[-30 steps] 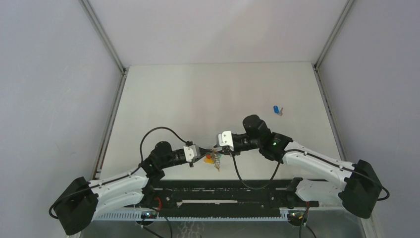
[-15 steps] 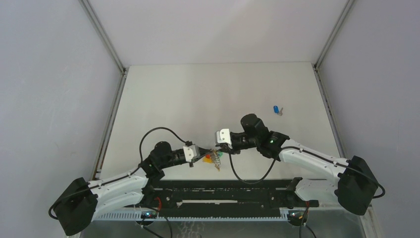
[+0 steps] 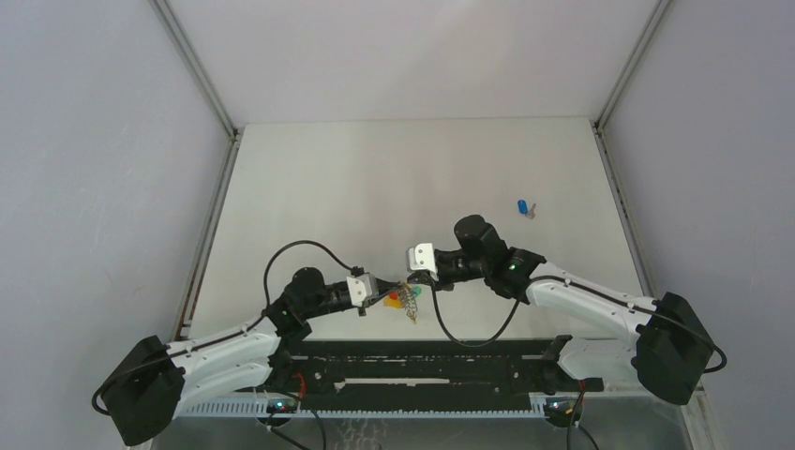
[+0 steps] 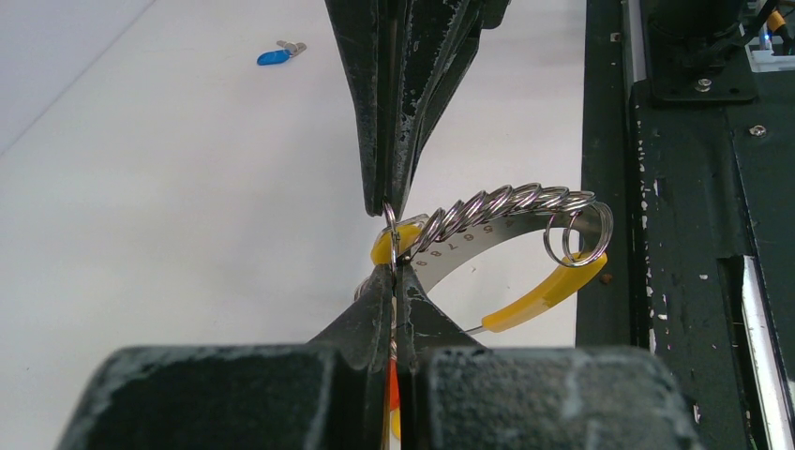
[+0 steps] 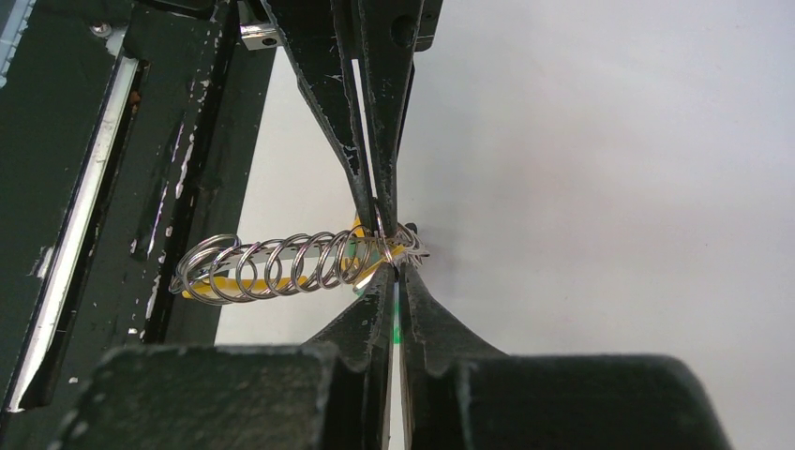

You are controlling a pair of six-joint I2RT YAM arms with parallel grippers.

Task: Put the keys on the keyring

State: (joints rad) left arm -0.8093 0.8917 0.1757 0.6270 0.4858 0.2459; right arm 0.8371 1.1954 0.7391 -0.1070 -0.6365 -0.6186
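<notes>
Left hand [image 4: 394, 279] and right hand [image 5: 392, 274] meeting tip to tip, both clenched on the keyring [image 4: 497, 208], near middle of the surface [image 3: 375, 178], blue key [image 3: 522, 207] lying far right, well apart

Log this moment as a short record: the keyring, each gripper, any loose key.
keyring: held between the two grippers near the table's front edge, its chain of silver rings trailing toward that edge
left gripper: shut, pinching the end ring
right gripper: shut, tips on the same ring from the opposite side
blue key: loose on the table, on the right arm's side, apart from both arms
</notes>
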